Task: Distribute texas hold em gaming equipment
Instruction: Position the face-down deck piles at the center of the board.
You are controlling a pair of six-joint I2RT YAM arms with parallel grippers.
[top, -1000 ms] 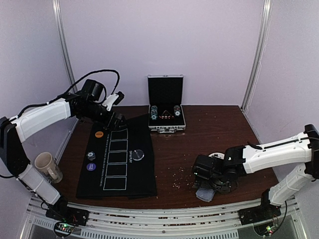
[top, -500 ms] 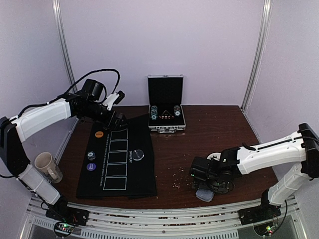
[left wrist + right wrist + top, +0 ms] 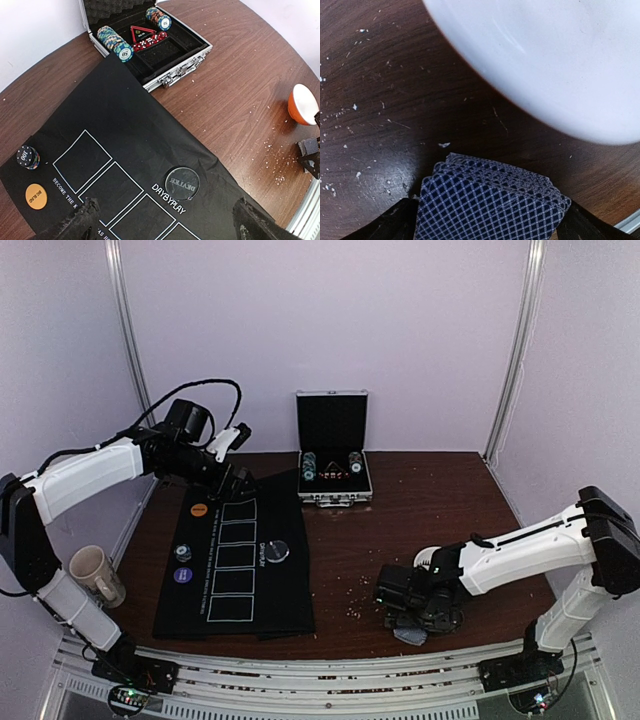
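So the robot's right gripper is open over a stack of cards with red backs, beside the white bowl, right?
No: the stack of cards has blue checked backs, not red; the right wrist view shows it. The right gripper is open over it, beside the white bowl.

My dark brown table (image 3: 430, 500) is speckled with pale crumbs. Straight on it lie a black playing mat (image 3: 240, 585) on my left half, its far corner reaching an open metal case (image 3: 335, 488) at the back, and a beige mug (image 3: 95, 575) at the left edge. On my right, a white bowl (image 3: 303, 104) sits just beside a fanned stack of blue-backed cards (image 3: 490, 212).
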